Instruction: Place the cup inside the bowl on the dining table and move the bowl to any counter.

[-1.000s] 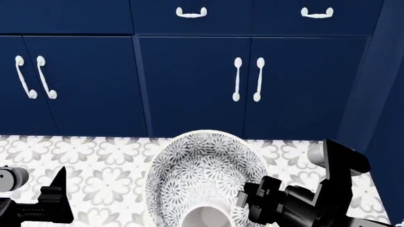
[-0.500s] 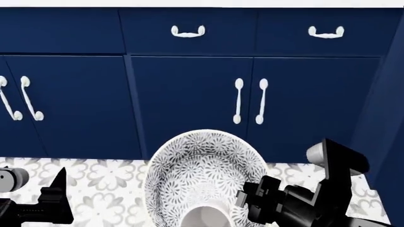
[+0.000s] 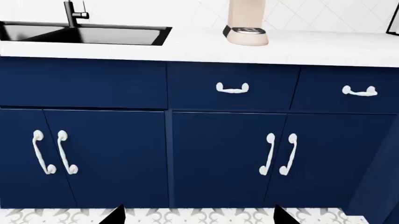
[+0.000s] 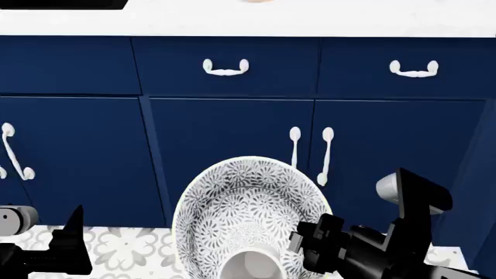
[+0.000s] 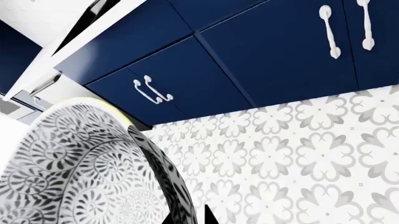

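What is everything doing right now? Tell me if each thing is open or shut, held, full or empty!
bowl: held up above the floor by the right gripper, tilted, cup inside
cup: lying in the bowl, looks empty
left gripper: holds nothing, open or shut unclear
cabinet doors: shut
drawers: shut
sink: empty as far as visible, faucet dry

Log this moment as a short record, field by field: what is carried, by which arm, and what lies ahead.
carried: bowl, tilted, off any surface
inside it: cup, low in the bowl
holder: right gripper at the bowl's rim; jaws hidden
left gripper: holds nothing, jaw state unclear
ahead: counter over blue cabinets
on counter: sink, beige appliance
floor: patterned tile
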